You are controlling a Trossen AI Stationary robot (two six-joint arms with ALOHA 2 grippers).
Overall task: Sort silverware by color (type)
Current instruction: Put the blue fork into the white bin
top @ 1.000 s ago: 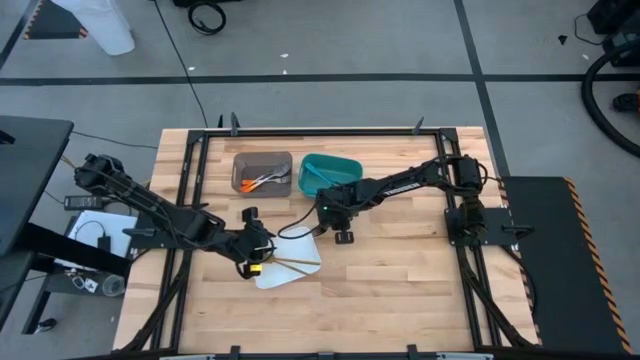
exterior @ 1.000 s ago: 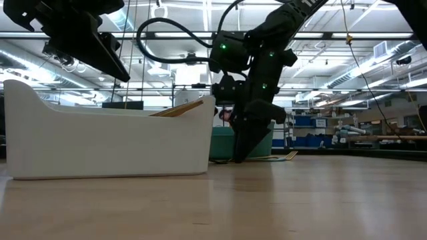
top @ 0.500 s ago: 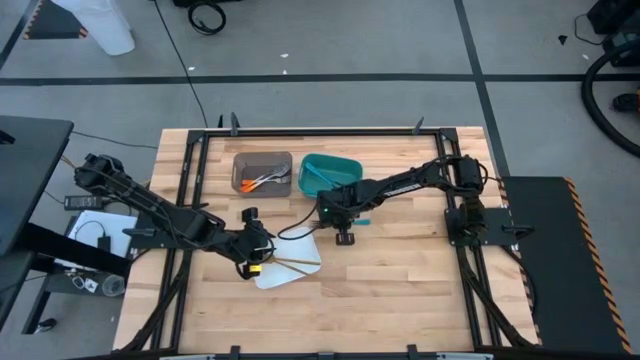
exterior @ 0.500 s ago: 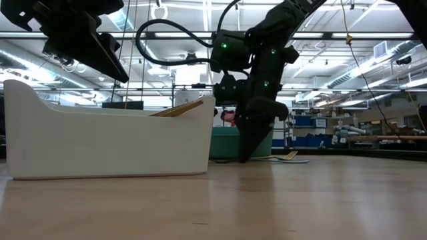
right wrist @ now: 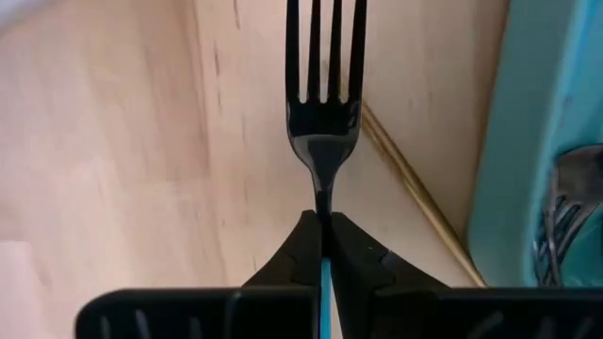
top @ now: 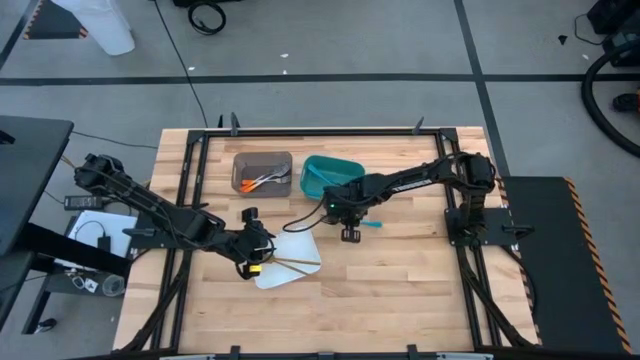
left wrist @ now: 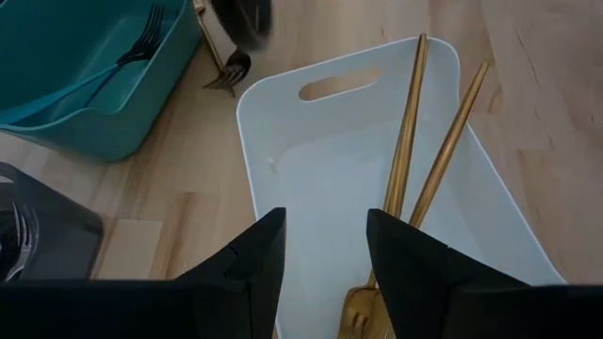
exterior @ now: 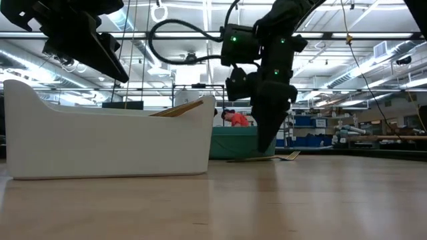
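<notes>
Our right tool [right wrist: 324, 247] pinches the teal-handled fork [right wrist: 325, 104] tight, just beside the teal bin [top: 329, 172] where it belongs. Our left tool [left wrist: 323, 254] waits open over the white tray [left wrist: 311, 179] holding gold silverware [left wrist: 407, 141].

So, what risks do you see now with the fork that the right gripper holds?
The right gripper pinches the fork only at its thin neck, so it may swivel or slip. The teal bin is close beside; the tines might catch its wall.
</notes>
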